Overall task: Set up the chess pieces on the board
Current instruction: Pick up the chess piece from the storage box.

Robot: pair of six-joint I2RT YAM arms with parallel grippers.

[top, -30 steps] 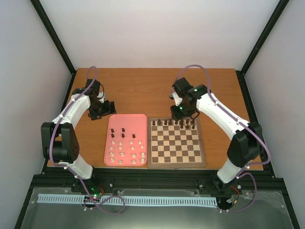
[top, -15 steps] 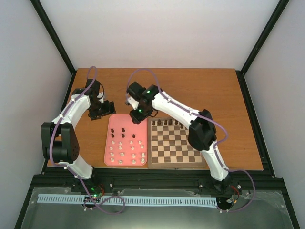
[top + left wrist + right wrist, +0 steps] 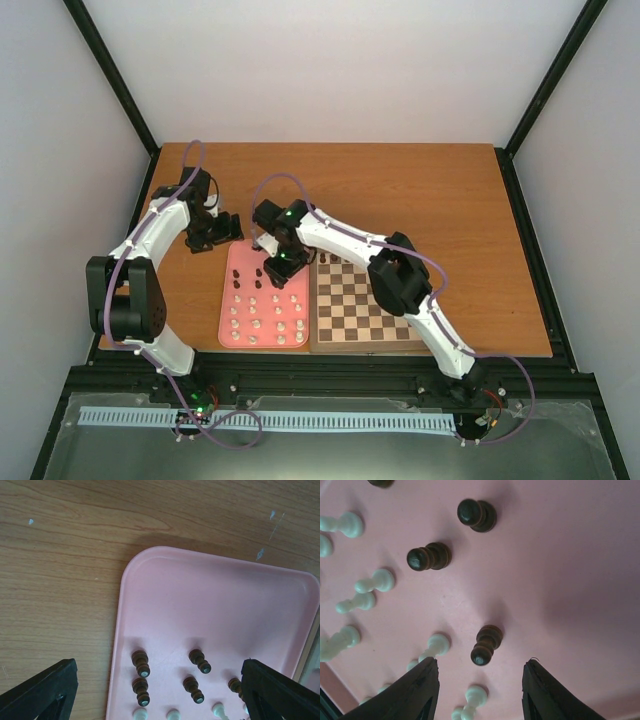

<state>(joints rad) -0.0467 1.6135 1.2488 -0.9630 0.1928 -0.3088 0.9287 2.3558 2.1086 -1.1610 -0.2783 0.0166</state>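
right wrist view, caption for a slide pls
Right pincer open, aimed at a dark brown piece on the pink tray, cream pieces standing nearby

From above, the right arm's white links (image 3: pixel 340 238) and black joint cross the right side of the square wooden checkered board (image 3: pixel 365 320), hiding part of it, and the tiny dark brown and cream-white pegs (image 3: pixel 257 323) on the pink rectangular tray (image 3: pixel 226 300) are too small to tell by kind. The left wrist view cuts off its two black fingers (image 3: pixel 42 695) at the lower corners and the cream pegs (image 3: pixel 173 713) at the bottom edge, while one dark peg (image 3: pixel 233 683) is half hidden behind a finger. The right wrist view clips its fingers (image 3: pixel 417 695) at the bottom, a dark peg (image 3: pixel 381 482) at the top and cream pegs (image 3: pixel 324 545) at the left.
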